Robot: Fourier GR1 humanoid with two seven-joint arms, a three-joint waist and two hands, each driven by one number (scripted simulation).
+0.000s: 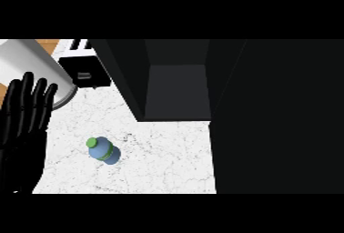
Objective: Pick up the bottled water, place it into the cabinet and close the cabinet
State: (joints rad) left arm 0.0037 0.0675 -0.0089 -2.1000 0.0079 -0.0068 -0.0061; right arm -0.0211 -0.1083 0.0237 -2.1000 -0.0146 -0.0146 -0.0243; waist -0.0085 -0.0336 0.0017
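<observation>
One bottle (103,150), one toaster (85,63), one cabinet (176,93).

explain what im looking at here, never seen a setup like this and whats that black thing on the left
You are looking steeply down from a humanoid robot's head at a white marbled kitchen counter. The black shape at the left edge is the robot's left hand, open with fingers straight, resting and holding nothing. The right hand is not visible. On the counter stands a small blue water bottle with a green cap, untouched. The dark box ahead is an open cabinet. At top left sits a toaster beside a grey round container.
</observation>
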